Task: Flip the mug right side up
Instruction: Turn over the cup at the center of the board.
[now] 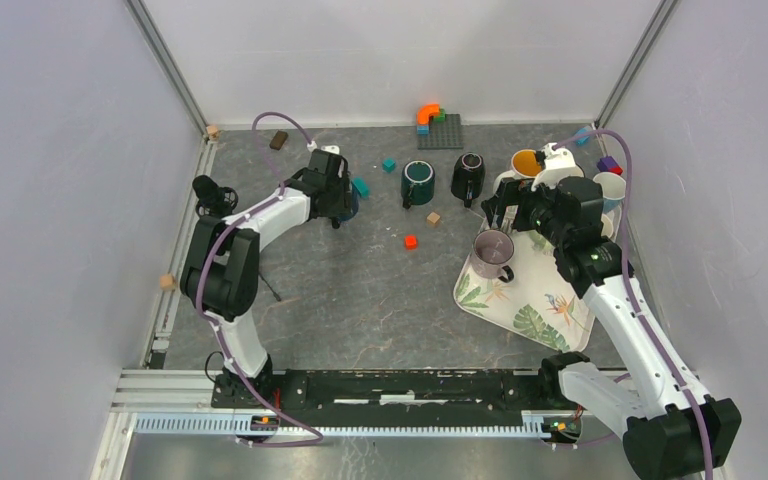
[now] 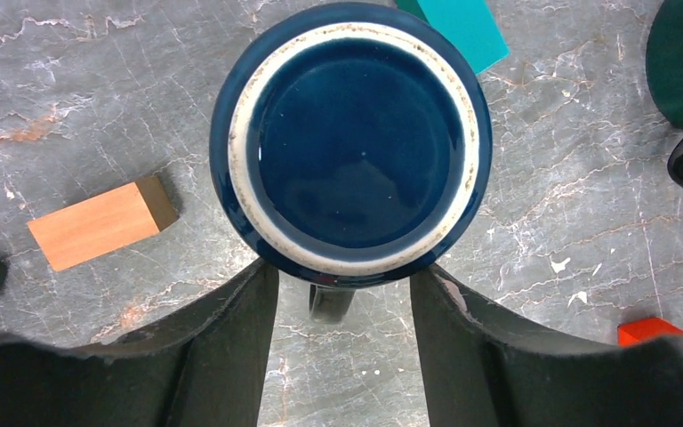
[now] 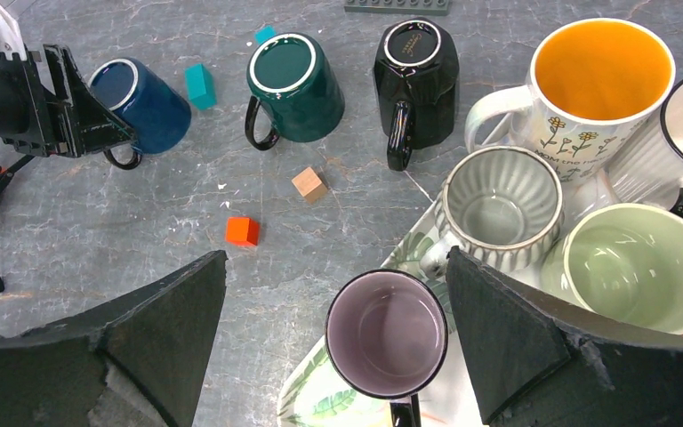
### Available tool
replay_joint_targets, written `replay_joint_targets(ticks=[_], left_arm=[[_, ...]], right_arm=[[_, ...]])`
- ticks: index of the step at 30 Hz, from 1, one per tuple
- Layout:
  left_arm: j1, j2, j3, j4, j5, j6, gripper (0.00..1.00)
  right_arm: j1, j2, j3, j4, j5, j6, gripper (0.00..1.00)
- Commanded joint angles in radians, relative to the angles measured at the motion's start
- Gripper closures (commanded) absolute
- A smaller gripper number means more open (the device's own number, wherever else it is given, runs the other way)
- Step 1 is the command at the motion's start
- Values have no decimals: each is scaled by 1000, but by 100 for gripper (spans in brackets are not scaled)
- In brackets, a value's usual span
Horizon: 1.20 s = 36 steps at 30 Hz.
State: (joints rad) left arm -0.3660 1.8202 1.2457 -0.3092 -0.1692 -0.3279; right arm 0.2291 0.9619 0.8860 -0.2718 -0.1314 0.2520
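Three mugs sit upside down on the grey surface [image 1: 360,290]. The blue mug [image 2: 351,142], leftmost, stands base-up under the left claw [image 2: 344,274], whose fingers are apart and straddle its handle [image 2: 331,302] without touching it. The right claw [image 3: 335,258] hangs spread wide above a purple mug [image 3: 387,334] on the tray [image 3: 320,400].

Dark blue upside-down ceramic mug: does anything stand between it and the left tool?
Nothing visible does. The left tool sits right at the dark blue upside-down ceramic mug, its fingers either side of the handle. The orange wooden block and teal block lie off to the sides.
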Motion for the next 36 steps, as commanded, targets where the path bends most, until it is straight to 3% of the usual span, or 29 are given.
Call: replay_joint_targets(ticks=[1, 14, 22, 28, 31, 36], left_arm=[[2, 26, 51, -8, -38, 39, 40], [1, 53, 71, -6, -51, 68, 52], [1, 57, 77, -5, -45, 93, 76], [0, 42, 64, -7, -41, 95, 88], [0, 37, 52, -3, -50, 92, 86], [0, 50, 47, -3, -62, 83, 65]], right_arm=[[4, -9, 16, 5, 13, -20, 2], [2, -9, 8, 2, 18, -28, 2], [3, -6, 4, 3, 16, -28, 2], [4, -6, -4, 9, 13, -24, 2], [3, -5, -7, 14, 7, -21, 2], [3, -3, -6, 19, 3, -18, 2]])
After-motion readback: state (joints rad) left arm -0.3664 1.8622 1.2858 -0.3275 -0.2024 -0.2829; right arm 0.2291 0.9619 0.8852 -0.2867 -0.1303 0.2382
